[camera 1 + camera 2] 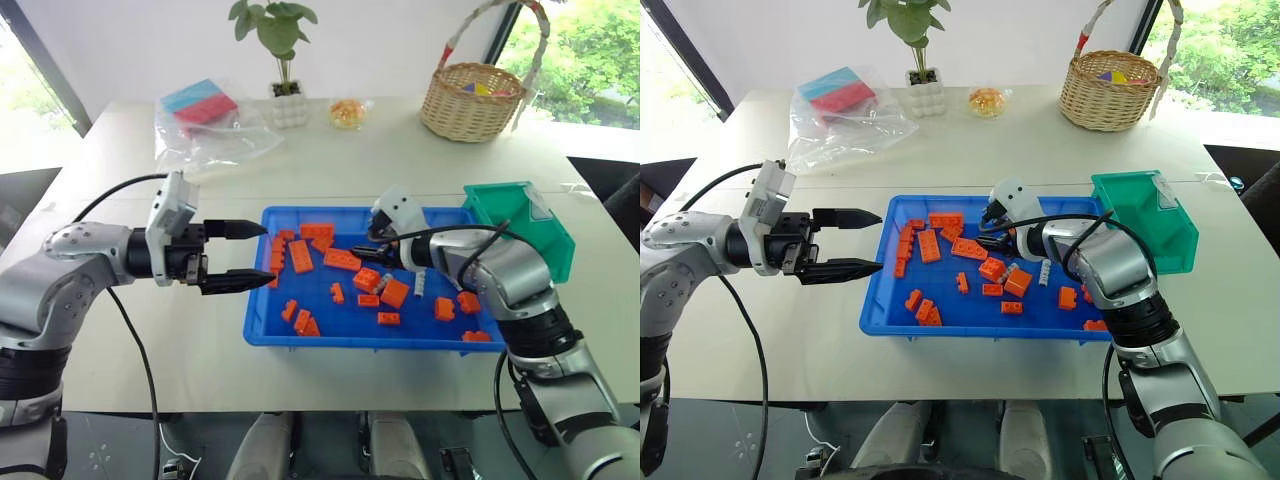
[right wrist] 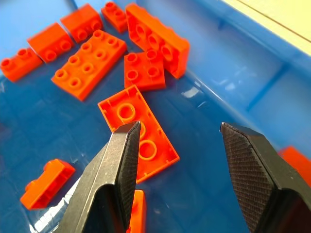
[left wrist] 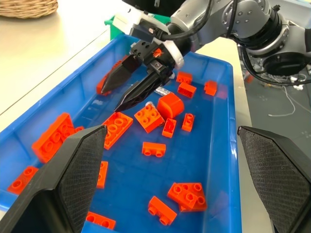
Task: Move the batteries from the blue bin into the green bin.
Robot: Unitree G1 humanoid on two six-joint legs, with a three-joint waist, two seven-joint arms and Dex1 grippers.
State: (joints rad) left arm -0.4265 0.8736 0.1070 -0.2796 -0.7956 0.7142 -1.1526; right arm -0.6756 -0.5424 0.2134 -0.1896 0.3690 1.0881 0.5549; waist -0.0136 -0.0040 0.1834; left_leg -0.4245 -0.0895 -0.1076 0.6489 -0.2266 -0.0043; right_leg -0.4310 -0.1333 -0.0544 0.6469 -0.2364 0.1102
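Observation:
The blue bin (image 1: 360, 338) lies in the middle of the table, scattered with orange bricks (image 1: 342, 259). One silver-grey battery (image 1: 420, 283) rests among them beside my right forearm. Low over the bin's middle, my right gripper (image 1: 985, 235) points down at the bricks. Its fingers stand apart over an upturned orange brick (image 2: 141, 138), with nothing between the tips. My left gripper (image 1: 262, 252) hovers level at the bin's left rim, open and empty. The green bin (image 1: 520, 225) stands off the blue bin's far right corner.
At the back of the table are a wicker basket (image 1: 472, 98) on the right, a potted plant (image 1: 285, 60) in the middle, a small wrapped packet (image 1: 347, 112) beside it, and a clear bag with pink and blue blocks (image 1: 205, 115) on the left.

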